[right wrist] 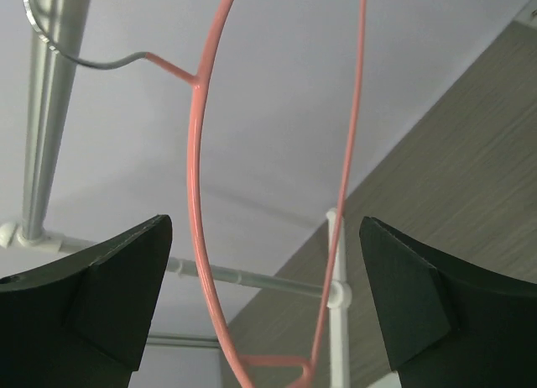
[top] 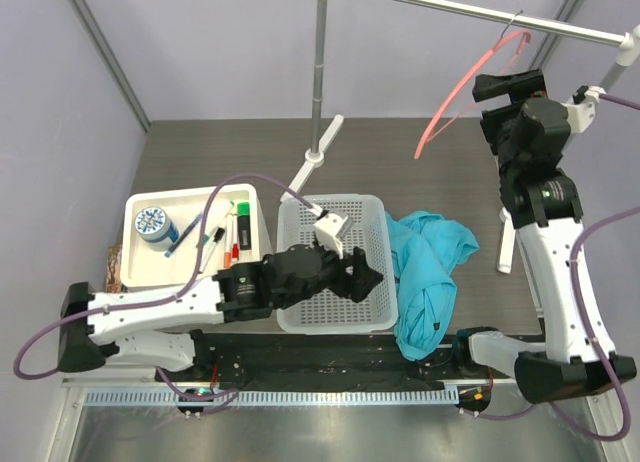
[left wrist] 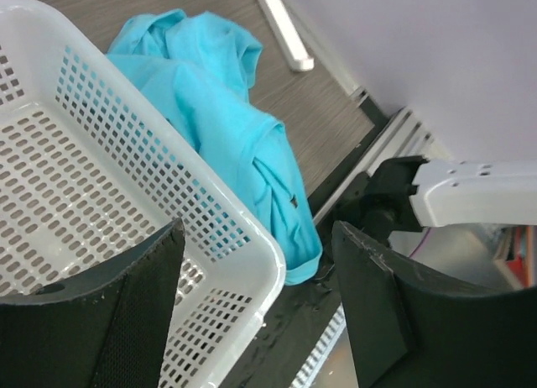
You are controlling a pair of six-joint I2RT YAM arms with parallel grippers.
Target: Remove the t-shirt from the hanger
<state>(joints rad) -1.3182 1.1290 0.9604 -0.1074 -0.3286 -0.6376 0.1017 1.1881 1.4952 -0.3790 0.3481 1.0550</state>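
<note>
Though it hangs from the grey metal rail (top: 450, 4) by its little silver wire hook (top: 512, 24), the hanger (top: 470, 82) is bare: just a thin, smooth loop of salmon pink. The t-shirt (top: 430, 272) is off it. It lies down on the dark, wood-look table (top: 200, 157) in a soft, crumpled heap of bright blue cloth, full of folds. It is pressed against the right side of the white basket (top: 335, 327), and one end droops over the near edge of the table.

The basket is hard plastic with rows of small holes in its walls and floor. The left gripper (left wrist: 256, 304) hovers over it with its black fingers apart and nothing between them. The right gripper (right wrist: 264, 296) is up high, just beside the hanger. Its jaws are spread wide and grasp nothing.

A shiny pole (top: 321, 72) on a white foot holds up the rail, behind the basket. Left of the basket sits a white tray (top: 140, 272) with a round blue-patterned roll (top: 157, 225) and a few pens (top: 215, 240).

I count one t-shirt, one hanger, one basket, one tray and two arms.
</note>
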